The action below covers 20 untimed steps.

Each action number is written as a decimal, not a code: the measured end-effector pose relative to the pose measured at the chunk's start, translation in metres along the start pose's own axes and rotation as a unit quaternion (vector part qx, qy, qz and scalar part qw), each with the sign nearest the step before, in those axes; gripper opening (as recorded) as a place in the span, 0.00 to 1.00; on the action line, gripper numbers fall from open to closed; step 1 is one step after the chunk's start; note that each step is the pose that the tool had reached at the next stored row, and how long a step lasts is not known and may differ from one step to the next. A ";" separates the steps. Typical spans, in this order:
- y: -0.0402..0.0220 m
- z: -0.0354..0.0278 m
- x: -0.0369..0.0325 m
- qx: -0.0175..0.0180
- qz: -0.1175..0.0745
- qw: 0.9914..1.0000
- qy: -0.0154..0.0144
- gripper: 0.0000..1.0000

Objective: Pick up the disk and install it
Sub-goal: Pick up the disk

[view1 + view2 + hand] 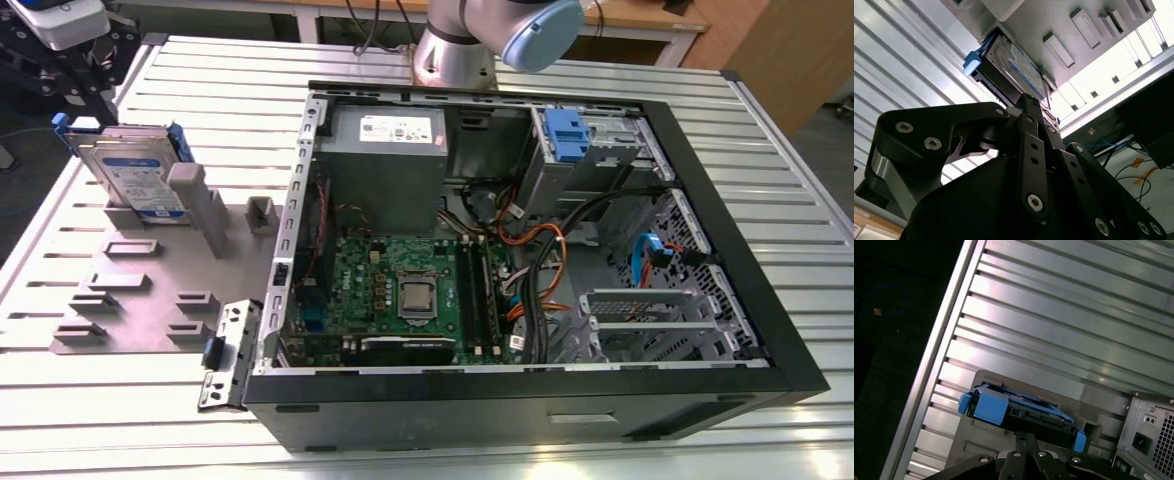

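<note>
The disk (1019, 412) stands in its grey stand (147, 300), right in front of the gripper's (1024, 436) shut, empty jaws, so 0 steps look done.

I see even, bright overhead light in the exterior view, with a soft sheen on the ribbed surface (761, 170) around the computer case (534, 410) and dimmer shade inside the case. In the second wrist view the surface flares white, and the gripper (1026, 100) is a dark silhouette against it.
</note>
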<state>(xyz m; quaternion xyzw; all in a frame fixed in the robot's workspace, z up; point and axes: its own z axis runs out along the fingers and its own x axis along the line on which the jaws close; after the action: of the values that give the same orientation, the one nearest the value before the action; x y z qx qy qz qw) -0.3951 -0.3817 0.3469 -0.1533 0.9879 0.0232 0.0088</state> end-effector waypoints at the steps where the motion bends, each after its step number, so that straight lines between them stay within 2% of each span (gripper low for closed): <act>1: 0.0000 0.0000 0.0000 0.000 0.000 1.000 0.000 0.11; 20: 0.0000 0.0000 0.0000 0.000 -0.003 1.000 0.000 0.11</act>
<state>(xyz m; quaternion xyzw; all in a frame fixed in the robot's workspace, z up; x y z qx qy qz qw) -0.3951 -0.3817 0.3470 -0.1564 0.9874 0.0232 0.0087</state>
